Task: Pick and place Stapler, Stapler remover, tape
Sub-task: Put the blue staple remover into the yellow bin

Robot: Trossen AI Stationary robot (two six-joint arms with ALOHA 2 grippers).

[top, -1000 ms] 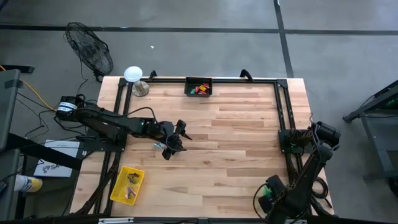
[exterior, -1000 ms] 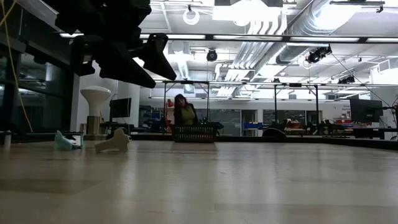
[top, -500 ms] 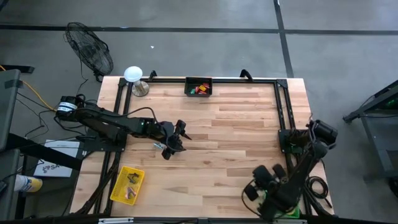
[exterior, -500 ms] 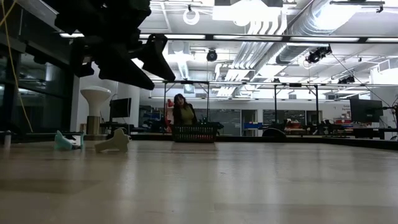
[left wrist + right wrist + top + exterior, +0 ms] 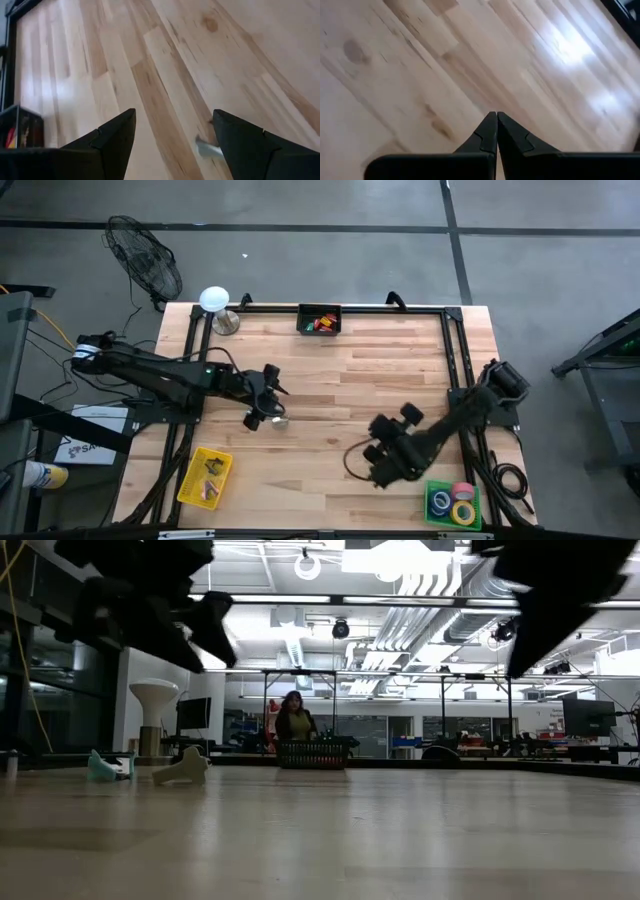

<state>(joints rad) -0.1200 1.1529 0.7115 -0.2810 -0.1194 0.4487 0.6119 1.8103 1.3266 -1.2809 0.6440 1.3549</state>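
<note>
Bare table [image 5: 340,380] spreads around the black bin [image 5: 320,319]; the left gripper [image 5: 268,395] and right gripper [image 5: 385,450] hang nearer the front.

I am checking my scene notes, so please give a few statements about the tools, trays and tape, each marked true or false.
The left tool is open. True.
The right tool holds a roll of tape. False: it is shut on nothing, above the table.
The tape rolls lie in the green tray. True.
The yellow bin stands beside the green tray. False: it is at the opposite corner, on the left arm's side.
</note>
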